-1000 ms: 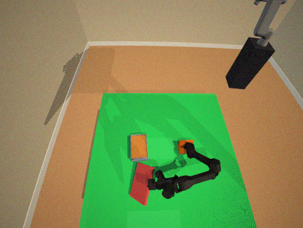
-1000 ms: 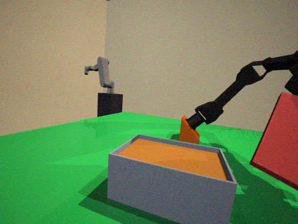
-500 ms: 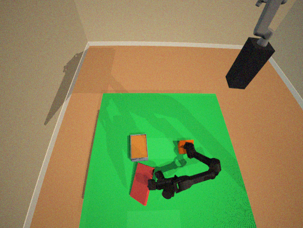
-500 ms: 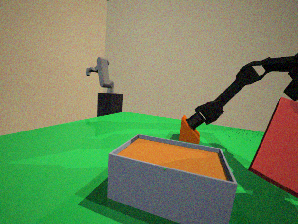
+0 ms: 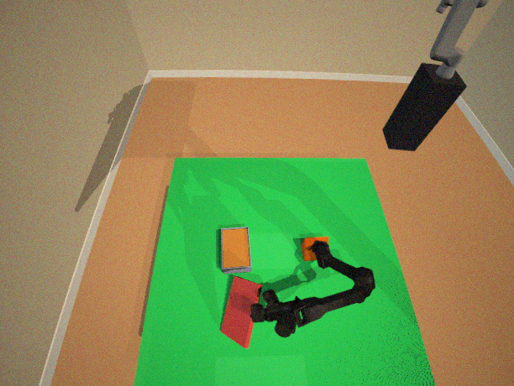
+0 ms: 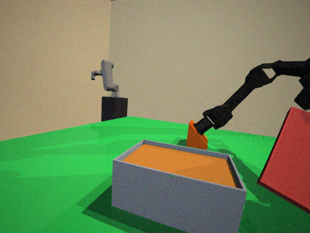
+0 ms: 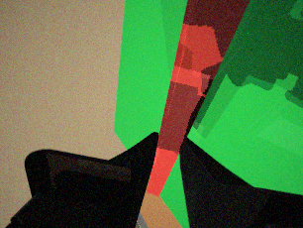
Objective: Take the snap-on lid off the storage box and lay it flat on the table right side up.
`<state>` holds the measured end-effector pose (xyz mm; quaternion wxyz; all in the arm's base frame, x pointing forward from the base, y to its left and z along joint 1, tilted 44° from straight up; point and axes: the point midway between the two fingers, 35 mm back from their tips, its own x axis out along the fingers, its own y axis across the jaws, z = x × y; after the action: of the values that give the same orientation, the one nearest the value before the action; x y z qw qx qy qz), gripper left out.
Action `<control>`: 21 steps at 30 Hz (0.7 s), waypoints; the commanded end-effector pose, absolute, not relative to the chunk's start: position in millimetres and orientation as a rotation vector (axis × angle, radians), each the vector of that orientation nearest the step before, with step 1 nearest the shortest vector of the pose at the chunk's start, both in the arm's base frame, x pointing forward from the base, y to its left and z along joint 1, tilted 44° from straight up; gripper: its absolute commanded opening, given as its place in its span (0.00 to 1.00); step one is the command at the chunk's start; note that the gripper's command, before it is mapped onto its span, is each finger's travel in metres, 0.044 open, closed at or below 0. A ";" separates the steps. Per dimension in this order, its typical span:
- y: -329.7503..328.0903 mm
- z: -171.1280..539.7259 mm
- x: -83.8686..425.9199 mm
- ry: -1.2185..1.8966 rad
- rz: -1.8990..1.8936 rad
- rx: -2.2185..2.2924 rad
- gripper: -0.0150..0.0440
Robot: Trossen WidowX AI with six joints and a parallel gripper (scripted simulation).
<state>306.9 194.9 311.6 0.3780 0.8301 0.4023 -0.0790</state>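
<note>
Storage box (image 5: 236, 270) (image 6: 177, 200) stands just beside the tilted lid (image 5: 238, 308) (image 6: 288, 157) (image 7: 170, 119).

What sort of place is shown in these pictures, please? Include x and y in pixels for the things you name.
Probably a robot workspace or lab-like room: a black arm mounted on an orange wedge (image 5: 309, 252) (image 6: 195, 142), a second, grey arm (image 5: 453, 31) (image 6: 108, 76) on a dark pedestal (image 5: 392, 140) (image 6: 107, 109), and plain beige walls around them.

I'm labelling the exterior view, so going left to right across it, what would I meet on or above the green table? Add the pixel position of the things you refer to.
Open storage box (image 5: 235, 247) (image 6: 177, 200) → orange wedge-shaped block (image 5: 309, 252) (image 6: 196, 142) → red lid (image 5: 238, 308) (image 6: 288, 157) (image 7: 167, 169), held tilted.
</note>
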 end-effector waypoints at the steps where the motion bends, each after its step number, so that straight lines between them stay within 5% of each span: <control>1: 194.6 311.4 307.8 1.011 -0.200 2.133 0.25; 21: 205.6 300.3 305.9 1.011 -0.200 2.134 0.25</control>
<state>307.0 202.9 304.9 0.3782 0.8347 0.3931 -0.0754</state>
